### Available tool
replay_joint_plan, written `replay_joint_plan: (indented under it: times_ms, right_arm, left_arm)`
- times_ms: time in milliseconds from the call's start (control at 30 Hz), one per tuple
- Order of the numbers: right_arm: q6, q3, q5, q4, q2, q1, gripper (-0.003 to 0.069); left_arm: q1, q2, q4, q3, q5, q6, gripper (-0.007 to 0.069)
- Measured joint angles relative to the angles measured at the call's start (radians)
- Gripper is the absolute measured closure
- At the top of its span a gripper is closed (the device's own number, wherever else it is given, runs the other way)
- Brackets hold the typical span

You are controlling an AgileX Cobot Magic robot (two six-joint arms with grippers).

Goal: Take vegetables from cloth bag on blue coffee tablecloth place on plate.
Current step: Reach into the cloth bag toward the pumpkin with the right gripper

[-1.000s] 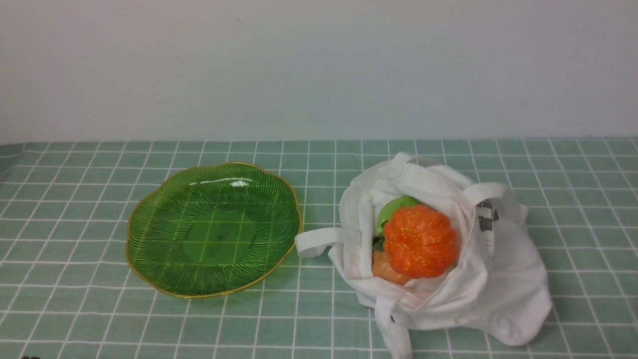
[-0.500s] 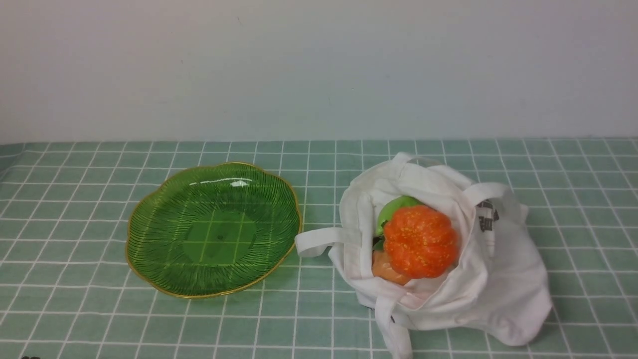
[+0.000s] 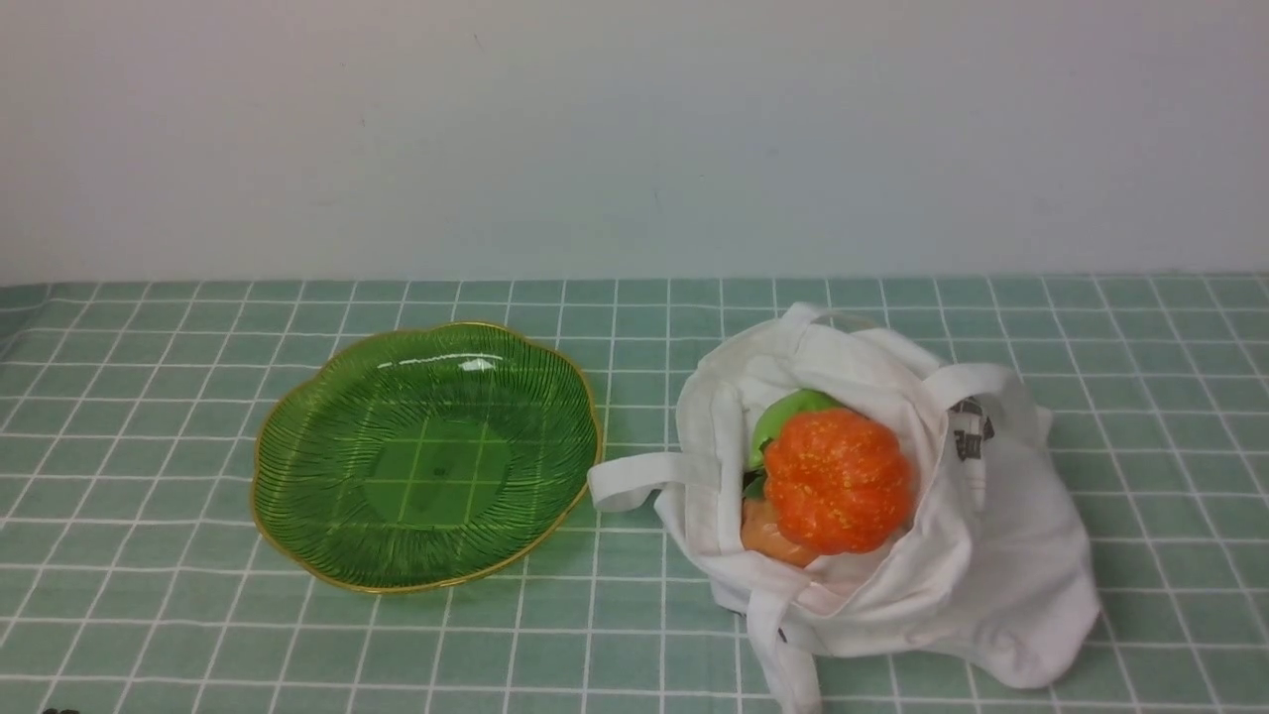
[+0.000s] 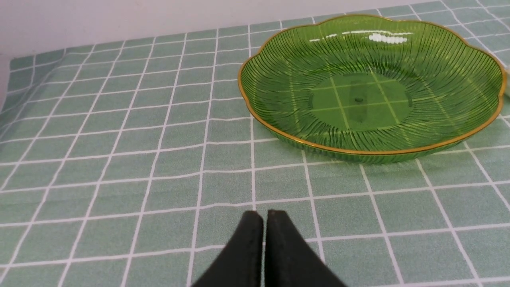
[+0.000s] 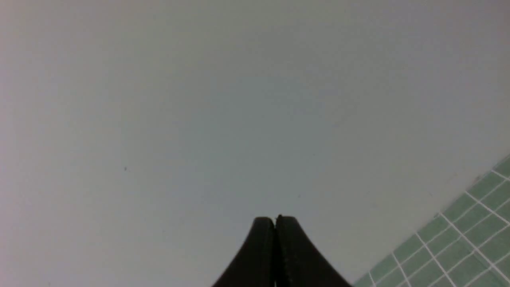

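The white cloth bag [image 3: 991, 555] lies at the right on the green-blue checked tablecloth [image 3: 149, 416]. Its mouth shows an orange speckled pumpkin [image 3: 838, 481], a light green pod [image 3: 778, 416] behind it and a tan-orange vegetable [image 3: 763, 535] under it. The empty green plate [image 3: 297, 436] sits left of the bag and also shows in the left wrist view [image 4: 275, 91]. Neither gripper shows in the front view. My left gripper [image 4: 264, 217] is shut and empty over bare cloth short of the plate. My right gripper [image 5: 275, 220] is shut and empty, facing the wall.
A plain pale wall [image 3: 634, 139] stands behind the table. A white bag strap [image 3: 634, 476] reaches toward the plate's rim. The cloth's corner [image 5: 470, 231] shows in the right wrist view.
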Motion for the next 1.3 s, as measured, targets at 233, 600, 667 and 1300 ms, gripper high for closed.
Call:
replay_joint_plan:
  times_ms: [233, 600, 667, 1300]
  right_arm:
    - [-0.157, -0.503, 0.562, -0.092, 0.305, 0.0, 0.0669]
    - [-0.719, -1.015, 1.203, 0.112, 1.05, 0.03, 0.0669]
    - [-0.745, -1.045, 1.196, 0.112, 1.11, 0.065, 0.0669]
    - [-0.568, -1.202, 0.932, -0.443, 1.558, 0.61, 0.0171]
  left_arm:
    - [0.0, 0.0, 0.0, 0.0, 0.0, 0.0, 0.0632]
    - [0.0, 0.0, 0.0, 0.0, 0.0, 0.0, 0.0632]
    - [0.0, 0.0, 0.0, 0.0, 0.0, 0.0, 0.0632]
    - [0.0, 0.0, 0.0, 0.0, 0.0, 0.0, 0.0632]
